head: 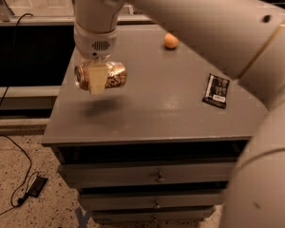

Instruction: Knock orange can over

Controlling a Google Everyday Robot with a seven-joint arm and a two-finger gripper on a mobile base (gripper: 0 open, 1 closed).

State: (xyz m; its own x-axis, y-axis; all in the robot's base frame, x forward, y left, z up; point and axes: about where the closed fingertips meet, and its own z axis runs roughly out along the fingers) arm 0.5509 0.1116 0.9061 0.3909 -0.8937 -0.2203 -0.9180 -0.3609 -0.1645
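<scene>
The tool [98, 81] hangs over the left part of the counter [161, 110], its fingers clamped on the can [116, 75]. One pale finger [98, 75] crosses the can's front side. The can lies sideways in the grip, its end facing left, raised off the counter with its shadow [104, 106] just below. A ball [171, 40] sits near the far edge, and a dark packet [215, 90] lies well apart to the right.

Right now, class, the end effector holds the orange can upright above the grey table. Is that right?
Not quite. The camera view shows the end effector holding the orange can on its side, not upright, above the grey table.
</scene>
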